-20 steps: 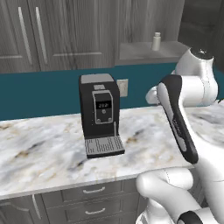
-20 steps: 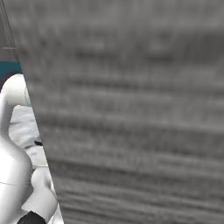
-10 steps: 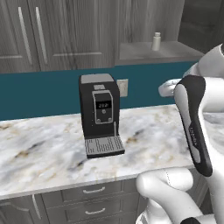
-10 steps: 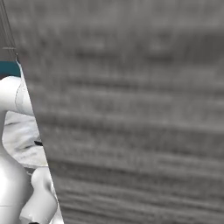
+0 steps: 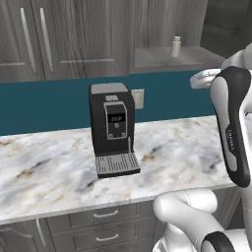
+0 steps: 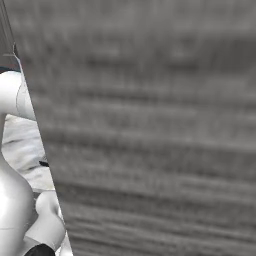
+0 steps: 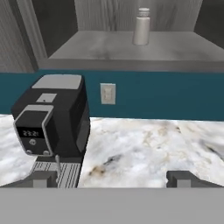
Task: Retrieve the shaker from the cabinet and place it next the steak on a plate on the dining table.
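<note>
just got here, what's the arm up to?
It is going for the shaker, which stands untouched on the open cabinet shelf above the marble counter. The gripper is open, holds nothing, and sits high over the counter, to the right of the coffee machine, facing the shelf. A cabinet door blocks most of the right base view.

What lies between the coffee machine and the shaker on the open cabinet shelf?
In the hand view, a white wall outlet on teal backsplash sits between coffee machine and shaker, under the cabinet shelf edge.
</note>
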Tool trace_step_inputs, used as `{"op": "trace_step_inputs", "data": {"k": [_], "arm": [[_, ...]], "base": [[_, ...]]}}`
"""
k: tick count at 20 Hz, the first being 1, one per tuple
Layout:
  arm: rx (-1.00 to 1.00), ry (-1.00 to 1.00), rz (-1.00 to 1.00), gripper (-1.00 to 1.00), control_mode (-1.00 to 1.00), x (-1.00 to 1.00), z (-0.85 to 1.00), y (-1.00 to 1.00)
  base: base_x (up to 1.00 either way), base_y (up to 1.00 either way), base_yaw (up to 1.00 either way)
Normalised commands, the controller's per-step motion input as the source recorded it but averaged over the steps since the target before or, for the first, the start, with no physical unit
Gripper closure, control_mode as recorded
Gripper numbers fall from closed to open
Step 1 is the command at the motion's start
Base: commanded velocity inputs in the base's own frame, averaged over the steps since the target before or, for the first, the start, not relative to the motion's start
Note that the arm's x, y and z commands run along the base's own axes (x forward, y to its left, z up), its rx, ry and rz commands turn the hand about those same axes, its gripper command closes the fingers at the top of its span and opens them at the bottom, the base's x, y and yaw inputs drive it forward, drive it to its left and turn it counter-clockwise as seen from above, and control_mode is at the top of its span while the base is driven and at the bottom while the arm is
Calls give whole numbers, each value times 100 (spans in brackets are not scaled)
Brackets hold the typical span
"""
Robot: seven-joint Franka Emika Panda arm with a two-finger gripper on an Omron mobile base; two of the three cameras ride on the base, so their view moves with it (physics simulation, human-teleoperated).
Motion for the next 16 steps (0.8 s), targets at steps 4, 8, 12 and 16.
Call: {"op": "trace_step_inputs", "data": {"k": [4, 8, 12, 16], "arm": [[0, -21, 0, -100, -100, 0, 26, -13], [0, -7, 0, -100, -100, 6, 24, -11], [0, 0, 0, -100, -100, 15, 30, -12], [0, 0, 0, -100, -100, 24, 11, -9]], "base": [[0, 0, 0], [0, 0, 0], [0, 0, 0], [0, 0, 0]]}}
